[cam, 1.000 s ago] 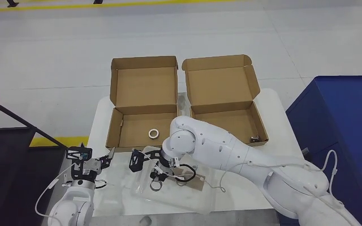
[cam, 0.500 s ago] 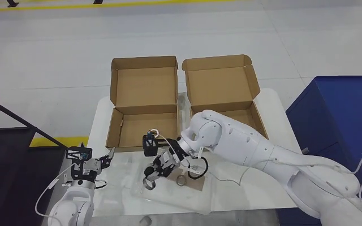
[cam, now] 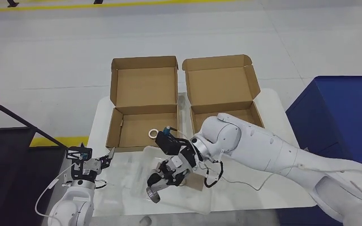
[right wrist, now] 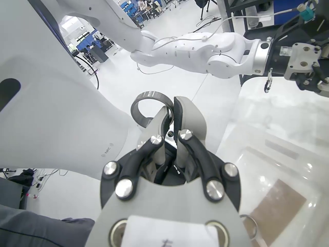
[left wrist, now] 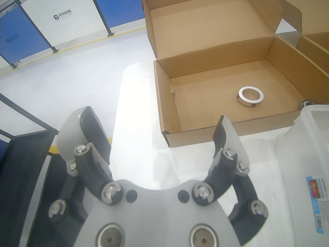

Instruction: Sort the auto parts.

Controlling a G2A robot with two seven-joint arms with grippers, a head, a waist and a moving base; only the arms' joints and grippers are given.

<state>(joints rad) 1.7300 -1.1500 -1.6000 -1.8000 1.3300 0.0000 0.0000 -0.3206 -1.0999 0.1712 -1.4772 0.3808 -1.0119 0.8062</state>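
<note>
My right gripper [right wrist: 171, 114] is shut on a grey metal ring [right wrist: 151, 109], pinching its rim. From above, that gripper [cam: 155, 190] holds the ring [cam: 152, 195] over the near edge of a clear plastic tray [cam: 136, 175]. A silver collar ring [left wrist: 250, 96] lies in the left cardboard box [left wrist: 231, 127], seen from above as a ring [cam: 153, 134] in the box [cam: 116, 127]. My left gripper [left wrist: 154, 116] stands open and holds nothing, near the table's left edge [cam: 106, 157], short of the left box.
A second open cardboard box [cam: 223, 85] stands to the right of the first; my right arm covers part of its floor. A brown card [right wrist: 277, 204] and a thin ring [right wrist: 248, 222] lie in the tray. A blue cabinet [cam: 334, 113] stands at the right.
My right gripper has risen out of the tray with the grey ring and swung toward the table's near edge, wrist turning. The left arm has kept still.
</note>
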